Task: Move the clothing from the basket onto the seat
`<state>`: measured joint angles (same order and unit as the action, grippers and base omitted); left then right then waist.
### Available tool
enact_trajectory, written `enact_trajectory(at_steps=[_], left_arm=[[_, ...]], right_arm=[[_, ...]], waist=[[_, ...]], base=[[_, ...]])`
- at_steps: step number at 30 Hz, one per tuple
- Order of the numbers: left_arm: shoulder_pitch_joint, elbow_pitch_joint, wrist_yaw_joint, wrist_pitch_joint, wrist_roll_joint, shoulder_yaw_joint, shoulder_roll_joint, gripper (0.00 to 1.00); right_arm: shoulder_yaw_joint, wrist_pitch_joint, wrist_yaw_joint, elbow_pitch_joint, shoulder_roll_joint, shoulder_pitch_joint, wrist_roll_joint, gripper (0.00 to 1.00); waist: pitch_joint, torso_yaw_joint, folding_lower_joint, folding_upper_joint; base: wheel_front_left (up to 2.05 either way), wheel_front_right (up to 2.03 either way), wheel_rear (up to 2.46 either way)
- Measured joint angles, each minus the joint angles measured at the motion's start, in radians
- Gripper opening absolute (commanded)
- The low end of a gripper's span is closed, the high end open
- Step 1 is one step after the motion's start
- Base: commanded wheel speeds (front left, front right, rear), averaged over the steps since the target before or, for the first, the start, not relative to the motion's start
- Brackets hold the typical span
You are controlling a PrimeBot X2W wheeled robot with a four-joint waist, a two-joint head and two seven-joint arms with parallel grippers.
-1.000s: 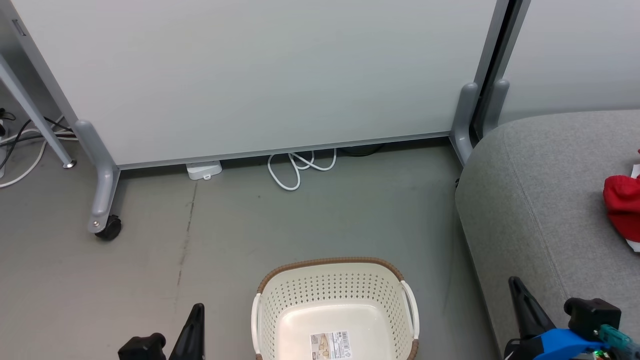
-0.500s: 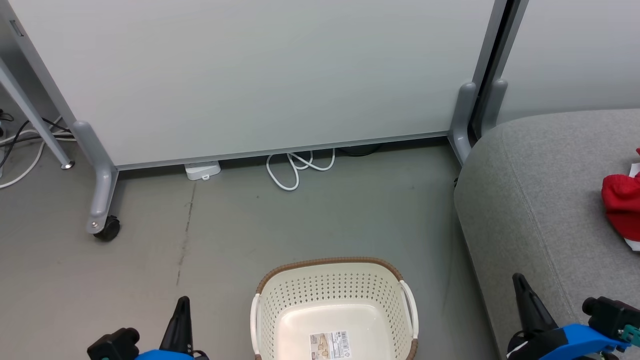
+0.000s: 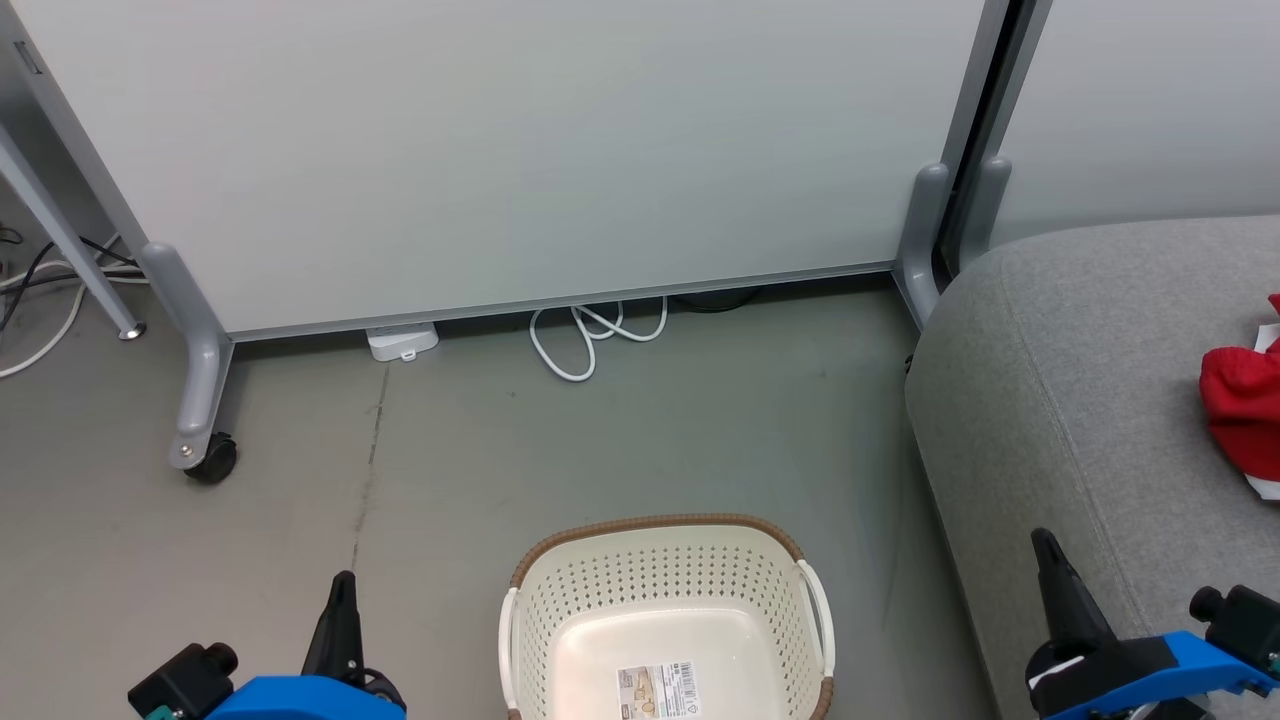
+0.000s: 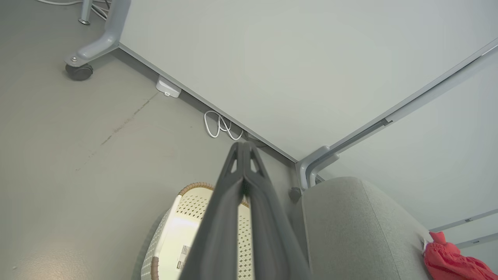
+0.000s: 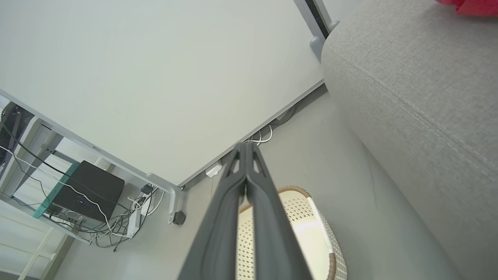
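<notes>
While the clothing (image 3: 1240,400) lay on the seat (image 3: 1080,400) at three o'clock, the basket (image 3: 665,585) at six o'clock was flanked by the left gripper (image 3: 343,590) and right gripper (image 3: 1048,552), each pinched together.

open grey floor (image 3: 620,440) left of and beyond cream perforated plastic basket (image 3: 660,575); grey fabric seat (image 3: 1060,400) blocks right; white partition panel (image 3: 500,150) behind.
</notes>
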<state>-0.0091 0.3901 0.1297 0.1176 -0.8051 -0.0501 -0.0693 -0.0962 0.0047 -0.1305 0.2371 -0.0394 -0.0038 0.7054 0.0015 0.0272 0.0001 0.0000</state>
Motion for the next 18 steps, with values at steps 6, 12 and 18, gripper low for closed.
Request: enact_trajectory(at_steps=[6, 12, 18], left_arm=[[-0.012, -0.012, 0.0, -0.021, -0.075, 0.012, 0.002, 0.0], [-0.016, -0.025, 0.0, -0.042, -0.146, 0.029, 0.004, 0.0], [-0.026, -0.037, 0.0, -0.06, -0.211, 0.041, 0.005, 0.0]], right_arm=[[-0.002, 0.006, 0.0, 0.0, 0.0, -0.013, 0.084, 0.0], [-0.003, 0.02, 0.0, 0.001, -0.001, -0.015, 0.161, 0.0], [-0.005, 0.029, 0.0, 0.002, -0.001, -0.026, 0.234, 0.0]], waist=[[0.0, -0.002, 0.0, 0.0], [0.0, -0.003, 0.0, 0.0], [0.0, -0.005, 0.0, 0.0]], base=[[0.0, 0.0, 0.0], [0.0, 0.0, 0.0], [0.0, 0.0, 0.0]])
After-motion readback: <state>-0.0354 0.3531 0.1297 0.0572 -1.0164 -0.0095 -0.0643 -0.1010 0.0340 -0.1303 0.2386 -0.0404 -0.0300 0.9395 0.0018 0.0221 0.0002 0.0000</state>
